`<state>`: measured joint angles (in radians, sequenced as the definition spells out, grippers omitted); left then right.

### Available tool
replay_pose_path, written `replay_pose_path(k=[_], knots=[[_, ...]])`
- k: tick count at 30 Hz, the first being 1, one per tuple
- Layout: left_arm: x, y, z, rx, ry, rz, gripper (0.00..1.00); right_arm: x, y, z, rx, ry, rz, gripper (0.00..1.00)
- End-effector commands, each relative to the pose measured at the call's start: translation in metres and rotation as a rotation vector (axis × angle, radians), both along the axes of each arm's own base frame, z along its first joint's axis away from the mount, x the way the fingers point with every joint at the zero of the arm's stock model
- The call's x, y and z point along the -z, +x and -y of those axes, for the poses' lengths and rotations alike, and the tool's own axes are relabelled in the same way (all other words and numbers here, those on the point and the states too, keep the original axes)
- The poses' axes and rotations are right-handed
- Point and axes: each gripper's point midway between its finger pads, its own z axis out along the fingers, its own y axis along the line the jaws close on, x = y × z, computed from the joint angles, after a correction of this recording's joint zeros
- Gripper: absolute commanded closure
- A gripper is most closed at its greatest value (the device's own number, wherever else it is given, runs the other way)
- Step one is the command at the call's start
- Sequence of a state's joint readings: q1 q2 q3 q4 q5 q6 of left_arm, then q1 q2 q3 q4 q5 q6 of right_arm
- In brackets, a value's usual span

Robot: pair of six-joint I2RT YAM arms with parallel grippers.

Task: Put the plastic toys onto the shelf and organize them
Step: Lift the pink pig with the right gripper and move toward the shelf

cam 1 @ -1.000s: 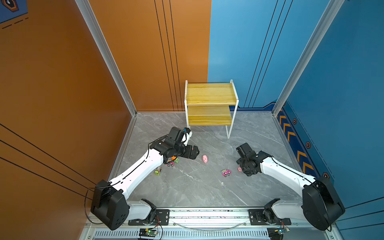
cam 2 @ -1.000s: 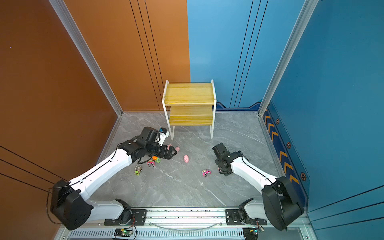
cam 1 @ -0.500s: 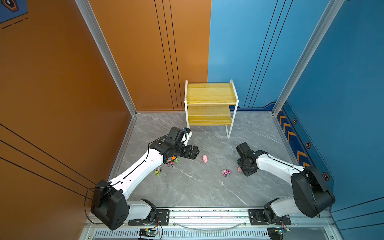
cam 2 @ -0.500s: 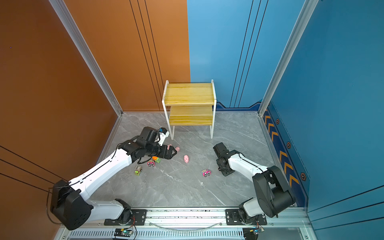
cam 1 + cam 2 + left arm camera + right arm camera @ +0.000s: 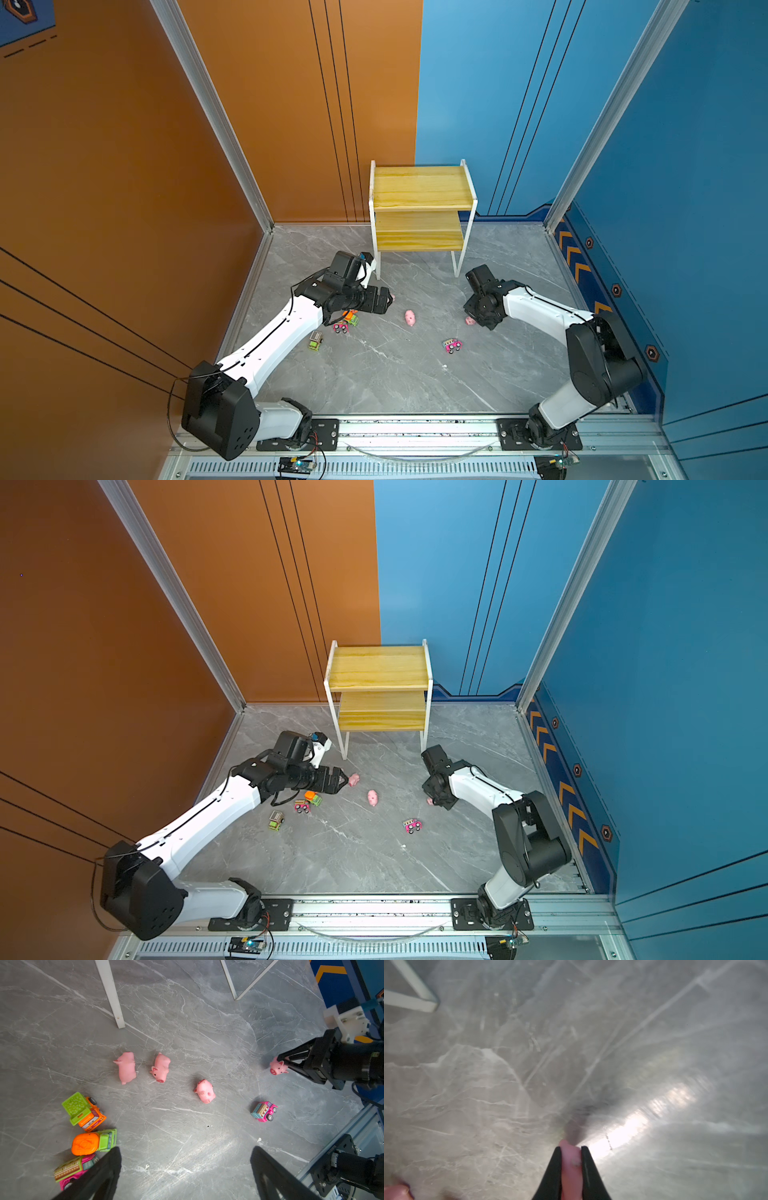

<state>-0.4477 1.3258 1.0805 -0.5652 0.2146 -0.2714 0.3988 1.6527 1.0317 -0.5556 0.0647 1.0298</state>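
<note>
Squeezing the pink pig (image 5: 276,1067) behind its head, the right claw (image 5: 571,1148) is clamped on it. Looks light, rubbery, probably squashy. Left claw (image 5: 185,1148) hangs wide open.

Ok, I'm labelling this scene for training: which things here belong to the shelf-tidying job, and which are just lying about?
Job: shelf; five toy trucks; three loose pigs; the gripped pig, in the right gripper.
Not the job: mounting rail; two circuit boards by it; a white speck on the table.
</note>
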Motion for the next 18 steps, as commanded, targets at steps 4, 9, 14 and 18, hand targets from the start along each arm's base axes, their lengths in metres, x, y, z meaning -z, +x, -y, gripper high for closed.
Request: replay_pose_path(k=[4,9,14,18], knots=[[0.008,-0.001,-0.004,0.013,0.009,-0.018,0.02,0.000,0.028,-0.031,-0.479,-0.074,-0.021,0.81],[0.010,0.000,-0.004,0.016,0.014,-0.022,0.02,0.005,0.032,-0.033,-0.607,-0.106,-0.064,0.76],[0.011,0.000,-0.002,0.019,0.009,-0.030,0.02,0.015,0.027,-0.028,-0.672,-0.130,-0.113,0.74],[0.012,-0.001,-0.001,0.024,0.006,-0.035,0.02,0.015,0.026,-0.021,-0.693,-0.167,-0.120,0.70]])
